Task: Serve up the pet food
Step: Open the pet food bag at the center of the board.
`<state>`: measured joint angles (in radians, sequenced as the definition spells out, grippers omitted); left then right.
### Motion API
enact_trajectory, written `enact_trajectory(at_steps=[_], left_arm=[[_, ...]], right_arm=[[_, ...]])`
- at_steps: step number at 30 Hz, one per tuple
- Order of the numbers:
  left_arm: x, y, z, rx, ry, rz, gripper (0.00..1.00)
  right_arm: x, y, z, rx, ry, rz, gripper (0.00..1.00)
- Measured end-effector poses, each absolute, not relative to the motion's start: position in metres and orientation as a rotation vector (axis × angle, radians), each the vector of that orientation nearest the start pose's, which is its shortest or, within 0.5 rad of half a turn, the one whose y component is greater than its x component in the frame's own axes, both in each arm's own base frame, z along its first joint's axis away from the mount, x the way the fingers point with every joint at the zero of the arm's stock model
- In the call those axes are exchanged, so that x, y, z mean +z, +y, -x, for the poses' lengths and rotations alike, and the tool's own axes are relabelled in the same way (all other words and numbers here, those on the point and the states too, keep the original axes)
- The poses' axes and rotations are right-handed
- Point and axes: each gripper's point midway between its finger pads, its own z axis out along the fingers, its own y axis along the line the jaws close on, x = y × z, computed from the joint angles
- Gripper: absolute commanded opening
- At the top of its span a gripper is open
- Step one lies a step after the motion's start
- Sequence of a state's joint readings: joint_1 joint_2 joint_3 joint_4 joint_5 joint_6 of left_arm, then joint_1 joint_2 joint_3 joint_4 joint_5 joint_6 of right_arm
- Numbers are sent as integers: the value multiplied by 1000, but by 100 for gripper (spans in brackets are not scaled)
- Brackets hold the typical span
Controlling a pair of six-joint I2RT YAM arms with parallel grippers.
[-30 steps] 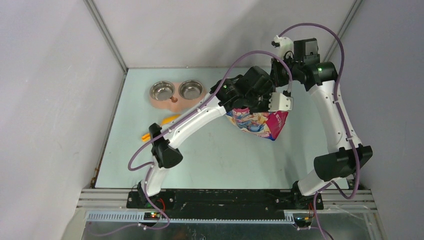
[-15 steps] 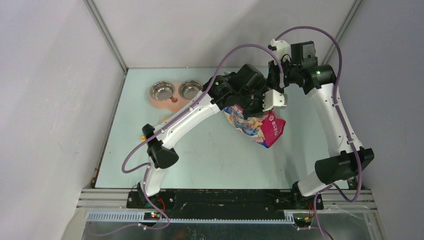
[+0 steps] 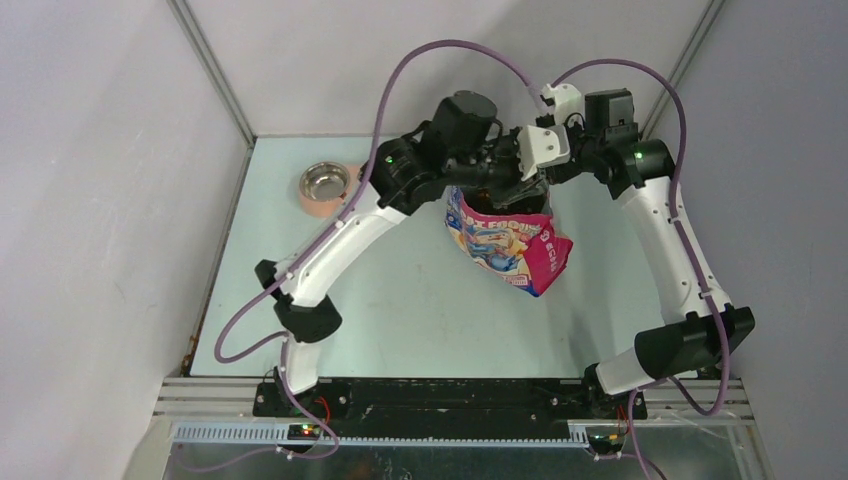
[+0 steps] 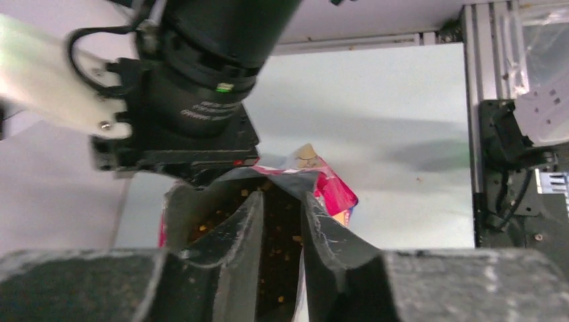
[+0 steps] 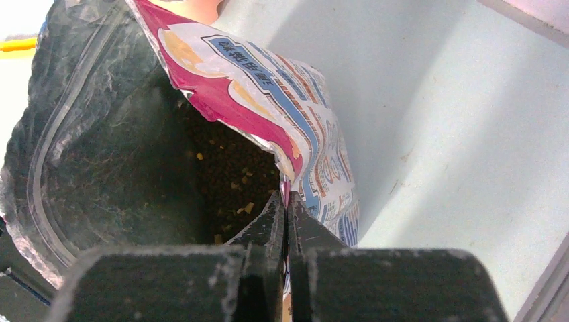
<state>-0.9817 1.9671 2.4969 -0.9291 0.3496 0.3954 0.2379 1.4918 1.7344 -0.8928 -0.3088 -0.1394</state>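
Pale green bench carries everything, and both arms reach to its far middle with elbows bowed outward, so their wrists meet over one spot. The left arm slants up from the near left, and the right arm arches in from the near right. Between them hangs the glossy bag, mouth upward and bottom sagging toward the near side, probably kept upright so nothing spills while its top is worked open. Far left sits the pink feeder, partly hidden by the left arm, with one steel bowl showing. The right pincer is pressed together on the bag's printed rim and bears its weight. The left pincer points nearly level above the mouth, slightly spread, with nothing visibly caught between its tips. Brown kibble lies deep inside the bag, unserved.
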Motion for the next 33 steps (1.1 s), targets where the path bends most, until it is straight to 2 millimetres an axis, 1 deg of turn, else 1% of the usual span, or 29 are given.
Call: enact_trajectory(at_steps=[1, 2, 4, 7, 10, 12, 15, 19, 23, 26, 29, 31, 32, 33], left_arm=[[409, -447, -251, -699, 1370, -1451, 49], [414, -443, -253, -676, 1344, -1456, 58], [419, -427, -264, -599, 1302, -1486, 68], [408, -392, -283, -441, 1273, -1571, 71], [390, -352, -306, -248, 1268, -1677, 72], [382, -335, -318, -150, 1254, -1738, 72], [367, -317, -327, -45, 1209, -1860, 72], [347, -306, -320, 14, 1098, -2059, 71], [331, -304, -311, 25, 978, -2212, 69], [318, -308, -309, 36, 904, -2301, 68], [302, -318, -311, 44, 842, -2371, 67], [290, -324, -314, 40, 823, -2405, 63], [284, -327, -316, 36, 815, -2422, 55], [278, -330, -318, 33, 808, -2436, 50]], right_arm=[[314, 138, -369, 395, 2133, 584, 0], [314, 138, -369, 394, 2132, 583, 0], [314, 135, -370, 389, 2130, 580, 0], [314, 134, -370, 390, 2130, 578, 0], [314, 133, -370, 392, 2130, 577, 0], [314, 133, -369, 398, 2129, 580, 0], [314, 134, -369, 402, 2128, 582, 0], [314, 135, -368, 412, 2127, 586, 0], [314, 136, -367, 420, 2126, 590, 0], [314, 137, -367, 421, 2127, 591, 0], [314, 138, -366, 423, 2127, 595, 0], [314, 139, -366, 424, 2126, 598, 0], [314, 139, -366, 426, 2127, 600, 0], [314, 140, -366, 426, 2126, 601, 0]])
